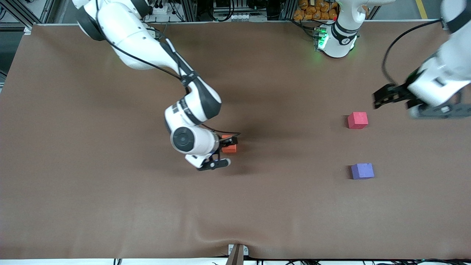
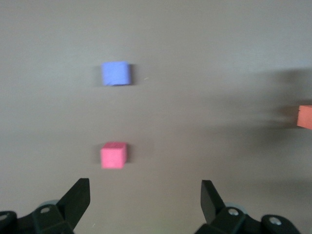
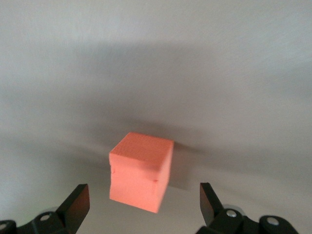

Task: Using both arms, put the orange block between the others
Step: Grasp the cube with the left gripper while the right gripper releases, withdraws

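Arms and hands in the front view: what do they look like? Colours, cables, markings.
Both arms are white, rounded shells with black bands at the joints. A thin black cable runs along each. The left arm's base glows green, with a small dark marking on it. The right hand and left hand are black, each with two fingers; in the wrist views the fingers are flat and wedge-shaped.

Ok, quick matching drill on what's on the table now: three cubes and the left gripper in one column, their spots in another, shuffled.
Things:
1. orange block
2. red-pink cube
3. purple-blue cube
4. left gripper

Places:
A. on the table nearest the front camera
B. mid-table, between the open right gripper's fingers
C. open, up over the table beside the red-pink cube
D. farther from the camera than the purple-blue cube

Pairs: 1-B, 2-D, 3-A, 4-C
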Action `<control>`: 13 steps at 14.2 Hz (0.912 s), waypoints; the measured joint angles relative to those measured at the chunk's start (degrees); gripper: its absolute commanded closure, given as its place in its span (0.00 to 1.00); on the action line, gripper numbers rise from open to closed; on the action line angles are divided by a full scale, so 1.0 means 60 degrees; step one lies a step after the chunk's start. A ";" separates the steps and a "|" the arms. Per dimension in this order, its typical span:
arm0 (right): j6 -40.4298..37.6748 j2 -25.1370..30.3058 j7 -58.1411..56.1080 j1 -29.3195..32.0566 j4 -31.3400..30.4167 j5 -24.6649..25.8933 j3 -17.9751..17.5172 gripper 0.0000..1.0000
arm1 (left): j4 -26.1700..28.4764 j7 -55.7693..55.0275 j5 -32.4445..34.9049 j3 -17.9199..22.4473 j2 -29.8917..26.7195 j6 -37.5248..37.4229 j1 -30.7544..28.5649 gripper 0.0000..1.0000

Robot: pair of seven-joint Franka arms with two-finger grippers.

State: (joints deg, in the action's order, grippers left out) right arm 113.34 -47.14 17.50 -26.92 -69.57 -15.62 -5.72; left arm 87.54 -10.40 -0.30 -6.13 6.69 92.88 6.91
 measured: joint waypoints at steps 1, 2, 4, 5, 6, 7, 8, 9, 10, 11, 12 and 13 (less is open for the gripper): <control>-0.0144 0.0290 -0.0015 0.0201 0.0021 0.0131 0.0105 0.00 | 0.0018 -0.0248 0.0000 -0.0037 0.0351 0.0365 0.0388 0.00; -0.0288 0.0610 -0.0020 0.0387 0.0008 0.0394 0.0194 0.00 | 0.0040 -0.0525 0.0000 -0.0068 0.0751 0.0739 0.0813 0.00; -0.0495 0.1314 -0.0020 0.0712 -0.0172 0.1103 0.0277 0.00 | 0.0026 -0.1321 -0.0001 -0.0108 0.1713 0.1660 0.1796 0.00; -0.0557 0.1723 -0.0022 0.0853 -0.0439 0.1412 0.0302 0.00 | -0.0067 -0.1929 -0.0001 -0.0125 0.2237 0.2225 0.2313 0.00; -0.0606 0.2187 -0.0139 0.1043 -0.0851 0.1629 0.0335 0.00 | -0.0273 -0.2611 -0.0001 -0.0135 0.2781 0.2730 0.2831 0.00; -0.0636 0.2686 -0.0496 0.1325 -0.1382 0.1724 0.0363 0.00 | -0.0622 -0.3307 0.0000 -0.0131 0.3362 0.3153 0.3356 0.00; -0.0647 0.3171 -0.0965 0.1676 -0.1952 0.1735 0.0391 0.00 | -0.1064 -0.3939 0.0002 -0.0113 0.3945 0.3501 0.3855 0.00; -0.0652 0.3637 -0.1394 0.2064 -0.2498 0.1736 0.0407 0.00 | -0.1505 -0.4460 0.0005 -0.0079 0.4511 0.3871 0.4315 0.00; -0.0666 0.4104 -0.1728 0.2452 -0.3014 0.1736 0.0418 0.00 | -0.1845 -0.4896 0.0006 -0.0042 0.5026 0.4350 0.4709 0.00; -0.0693 0.4570 -0.1946 0.2783 -0.3481 0.1737 0.0425 0.00 | -0.2054 -0.5246 0.0006 0.0014 0.5478 0.4914 0.5046 0.00; -0.0734 0.5052 -0.2111 0.3072 -0.3925 0.1740 0.0430 0.00 | -0.2167 -0.5470 0.0007 0.0127 0.5877 0.5431 0.5350 0.00; -0.0819 0.5549 -0.2268 0.3355 -0.4345 0.1746 0.0434 0.00 | -0.2249 -0.5585 0.0007 0.0296 0.6240 0.5799 0.5647 0.00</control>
State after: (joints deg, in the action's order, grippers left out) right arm 108.43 -13.85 3.89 -6.80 -95.64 -5.15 -3.12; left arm 74.05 -43.91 -0.26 -4.36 44.12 127.67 40.80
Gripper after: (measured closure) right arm 0.000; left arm 0.000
